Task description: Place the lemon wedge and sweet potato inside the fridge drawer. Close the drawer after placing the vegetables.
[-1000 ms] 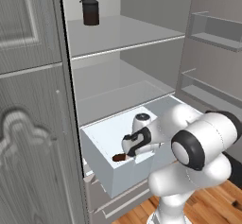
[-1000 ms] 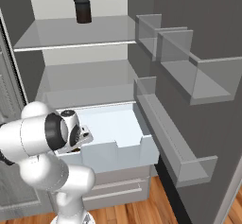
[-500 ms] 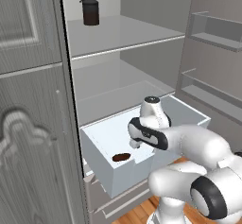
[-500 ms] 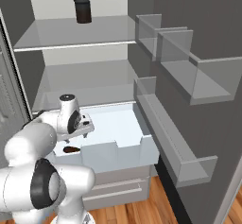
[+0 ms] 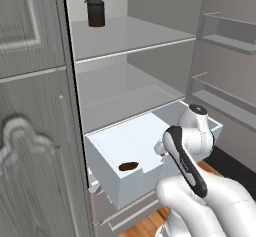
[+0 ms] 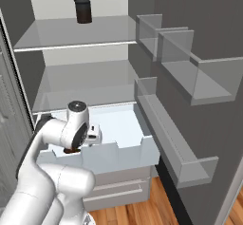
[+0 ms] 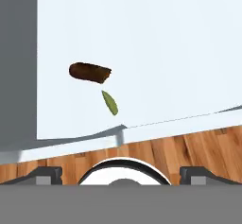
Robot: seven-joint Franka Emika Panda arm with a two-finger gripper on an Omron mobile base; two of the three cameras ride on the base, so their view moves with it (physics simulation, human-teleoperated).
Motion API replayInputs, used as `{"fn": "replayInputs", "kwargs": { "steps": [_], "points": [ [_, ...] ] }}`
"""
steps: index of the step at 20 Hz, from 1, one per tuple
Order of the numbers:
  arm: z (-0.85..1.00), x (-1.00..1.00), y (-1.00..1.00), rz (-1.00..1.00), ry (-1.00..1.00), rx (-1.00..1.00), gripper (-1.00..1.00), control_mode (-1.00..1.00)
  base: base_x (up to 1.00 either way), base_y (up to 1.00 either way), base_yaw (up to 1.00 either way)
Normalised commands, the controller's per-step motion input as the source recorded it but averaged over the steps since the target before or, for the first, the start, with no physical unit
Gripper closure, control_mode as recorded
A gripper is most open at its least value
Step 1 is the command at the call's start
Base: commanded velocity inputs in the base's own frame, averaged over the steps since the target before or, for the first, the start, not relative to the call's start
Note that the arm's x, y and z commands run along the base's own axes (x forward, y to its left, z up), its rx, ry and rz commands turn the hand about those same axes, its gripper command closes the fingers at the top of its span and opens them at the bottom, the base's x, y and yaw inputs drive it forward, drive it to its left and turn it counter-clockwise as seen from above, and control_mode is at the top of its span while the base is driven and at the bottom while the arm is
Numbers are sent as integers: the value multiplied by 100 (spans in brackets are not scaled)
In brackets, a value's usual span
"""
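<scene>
The end effector [image 7: 121,173] is released: in the hand view its two dark finger tips [image 7: 46,175] stand far apart at the bottom corners, with nothing between them. In the right base view the end effector [image 6: 93,135] hangs over the left part of the fridge drawer [image 6: 128,155], and in the left base view the arm's dark-jointed wrist covers most of it.

Just ahead of the end effector in the hand view lies a strip of wooden floor [image 7: 189,145], and beyond that the drawer's front wall [image 7: 85,138]. Past that wall, on the pale drawer bottom, rests the lemon wedge [image 7: 109,102], a thin yellow-green sliver lying slightly left of the midline between the finger tips. Just beyond it, and a little further left, lies the sweet potato [image 7: 90,73], dark reddish-brown; its cut end comes close to the wedge's tip, though I cannot tell whether they touch.

From the left base view the sweet potato [image 5: 129,166] sits at the drawer's front left corner, to the left of the end effector and below it. The fridge drawer [image 5: 115,186] stands pulled out.

Well beyond and above the end effector, a dark jar [image 6: 83,9] stands upright on the upper shelf [image 6: 61,34]. To its right, clear door bins [image 6: 190,77] line the open fridge door.
</scene>
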Motion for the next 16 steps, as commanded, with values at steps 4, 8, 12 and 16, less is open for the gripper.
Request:
{"fn": "replayInputs", "kwargs": {
  "steps": [4, 8, 12, 16],
  "points": [
    [0, -26, -37, -31, -3, 15, -100, -100, 0, 0, 0],
    [-5, 0, -27, -20, 0, 10, -100, -100, 0, 0, 0],
    [-42, 12, -16, -12, 2, 5, -100, -100, 0, 0, 0],
    [-54, 7, -24, -11, 3, 7, -100, -100, 0, 0, 0]
  ]
}}
